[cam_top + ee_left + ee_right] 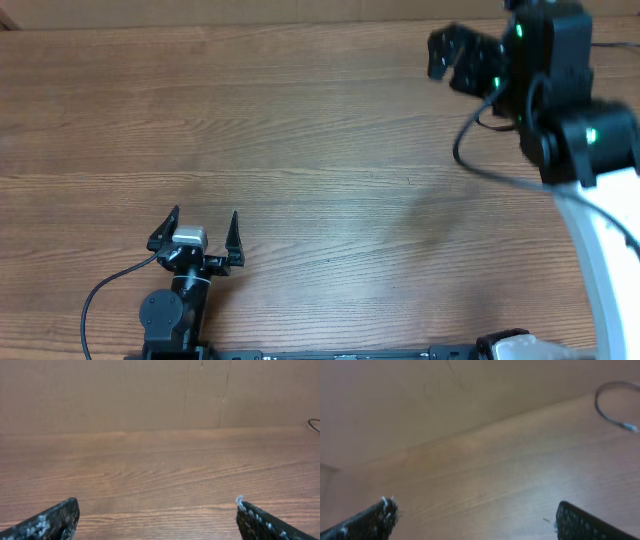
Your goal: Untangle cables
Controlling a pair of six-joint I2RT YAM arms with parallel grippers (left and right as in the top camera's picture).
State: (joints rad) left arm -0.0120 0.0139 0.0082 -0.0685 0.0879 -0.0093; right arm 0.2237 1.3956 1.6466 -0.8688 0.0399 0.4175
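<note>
One cable point(606, 404) shows in the right wrist view as a thin dark loop with a silvery tip, lying on the wood at the upper right, far beyond the fingers. The left wrist view catches a thin dark curve of cable point(314, 424) at its right edge, by the back wall. Overhead, only a thin black line point(615, 45) shows beside the right arm; the arm covers the rest. My left gripper point(205, 215) point(156, 505) is open over bare wood at the front left. My right gripper point(447, 62) point(475, 505) is open and empty at the far right, pointing left.
The wooden table point(320, 150) ends at a cardboard-coloured back wall point(150, 395). A thicker black wire point(470, 150) hangs off the right arm, and another point(100, 295) loops off the left gripper's wrist. The white right arm link point(600, 260) rises along the right side.
</note>
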